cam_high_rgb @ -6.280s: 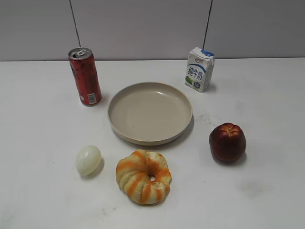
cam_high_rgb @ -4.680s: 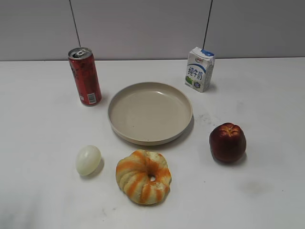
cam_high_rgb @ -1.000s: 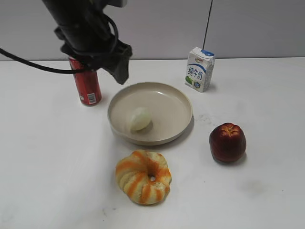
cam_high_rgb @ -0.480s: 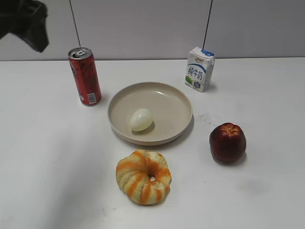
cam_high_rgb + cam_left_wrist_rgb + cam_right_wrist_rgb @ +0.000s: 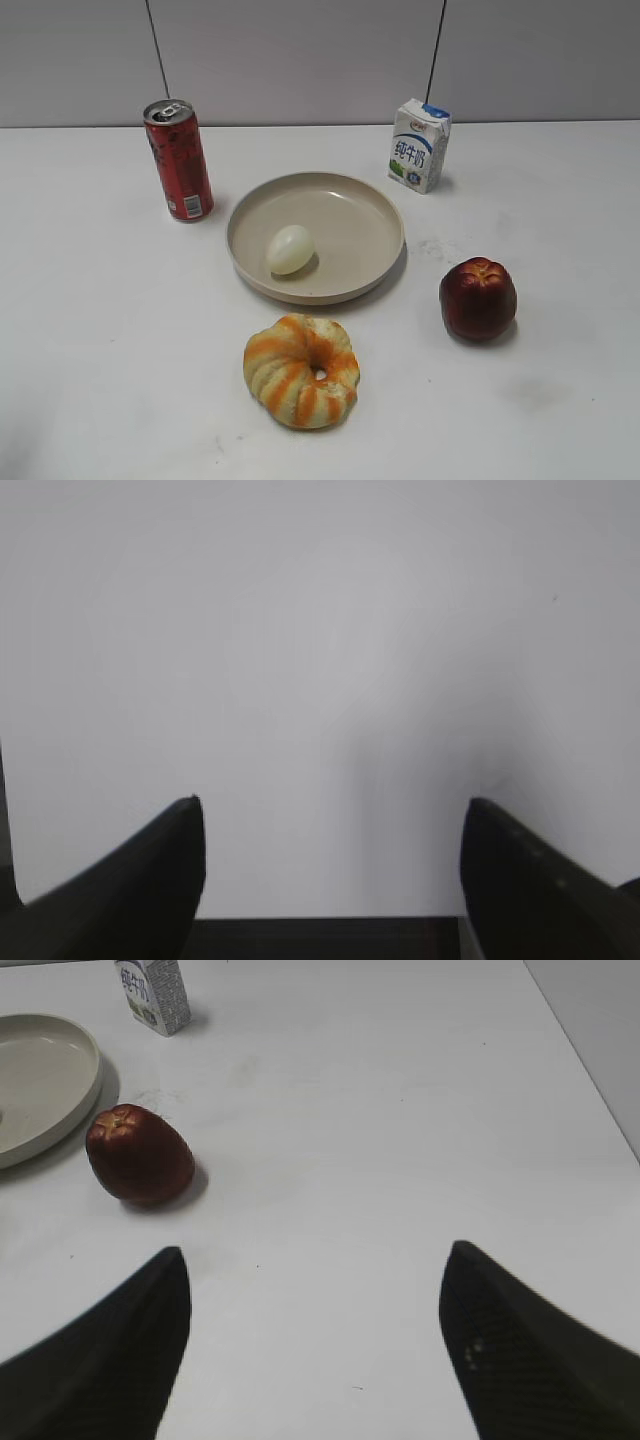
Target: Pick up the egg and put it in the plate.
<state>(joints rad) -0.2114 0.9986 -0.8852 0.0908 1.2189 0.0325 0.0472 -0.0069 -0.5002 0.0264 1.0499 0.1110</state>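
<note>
Egg (image 5: 290,249) lying inside plate (image 5: 372,215), left of plate centre, toward near-left rim; resting on plate floor, long axis tilted slightly. Plate sits mid-table (image 5: 560,400), upright, rim intact.

Can (image 5: 178,160), red, upright, just beyond plate's far-left edge, apart from it. Milk carton (image 5: 418,145) upright at far right of plate, apart. Apple (image 5: 478,298), dark red, to right of plate, near side, not touching. Bread (image 5: 301,370), orange-striped ring, near side of plate, close to rim but clear of it.

No arm visible in ext. view.

Left tool (image 5: 330,830): seen in left wrist view only; fingers spread wide, nothing between them, bare white surface below. Left finger (image 5: 130,880) and right finger both dark, tips well apart.

Right tool (image 5: 315,1290): right wrist view; fingers (image 5: 520,1360) spread wide, gap empty, holding nothing. Below/beyond it: table, apple (image 5: 138,1155) at far left, plate edge (image 5: 60,1085) at left margin, carton (image 5: 153,995) at far left corner. Apple just right of plate rim in this view, not touching. Egg not visible in either wrist view.
</note>
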